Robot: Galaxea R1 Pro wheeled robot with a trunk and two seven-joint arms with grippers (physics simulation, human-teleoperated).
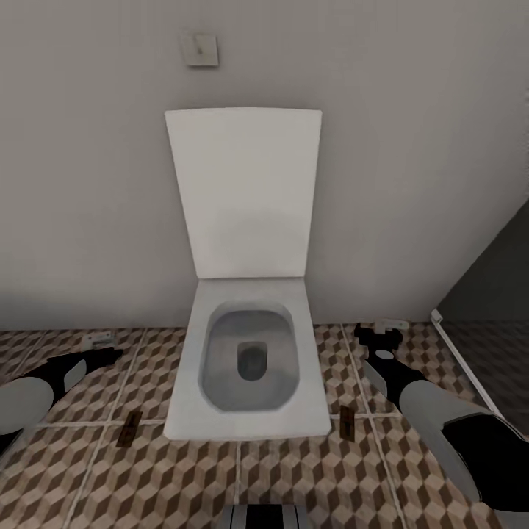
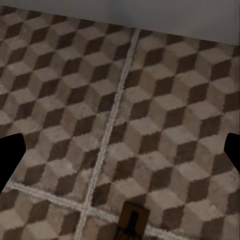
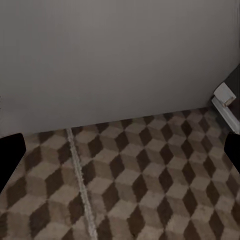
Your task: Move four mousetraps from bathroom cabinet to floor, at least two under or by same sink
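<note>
Two mousetraps lie on the cube-patterned bathroom floor, one left of the toilet and one right of it. My left gripper hovers open above the tiles behind the left one. The left wrist view shows that mousetrap on a grout line, between and short of the spread fingers. My right gripper is open over bare tiles near the wall; its fingers stand wide apart with nothing between them. The cabinet and the sink are out of view.
A white square toilet with its lid up stands against the grey wall between my arms. A dark shower area with a white threshold lies at the right. A small wall plate sits above the toilet.
</note>
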